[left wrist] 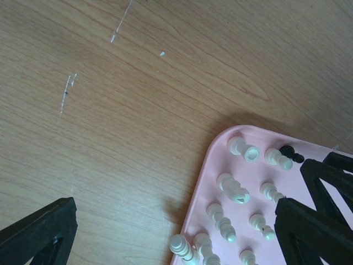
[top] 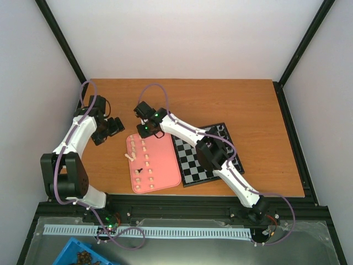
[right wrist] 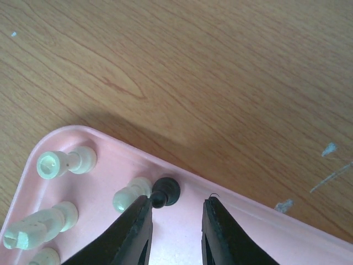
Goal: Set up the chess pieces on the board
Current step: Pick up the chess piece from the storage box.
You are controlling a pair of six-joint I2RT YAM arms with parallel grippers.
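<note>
Right wrist view: right end effector (right wrist: pixel 176 207) slightly open, black chess piece (right wrist: pixel 165 191) just ahead of its tips on the pink tray (right wrist: pixel 265 232); left end effector (left wrist: pixel 176 215) open. Cream chess pieces (top: pixel 142 150) unplaced, board (top: pixel 190 168) seemingly near bare.

Bright, diffuse light. Soft dark shadow borders the pink rounded plastic tray (right wrist: pixel 259 226) on the brown wood-grain table (right wrist: pixel 220 66) (both wrist views); tiny cream chess pieces (right wrist: pixel 66 163) slightly soft.

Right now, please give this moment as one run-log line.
right fingers: open, tips at black piece standing in pink tray | left fingers: open, over table at tray edge | board: partly under right arm
</note>
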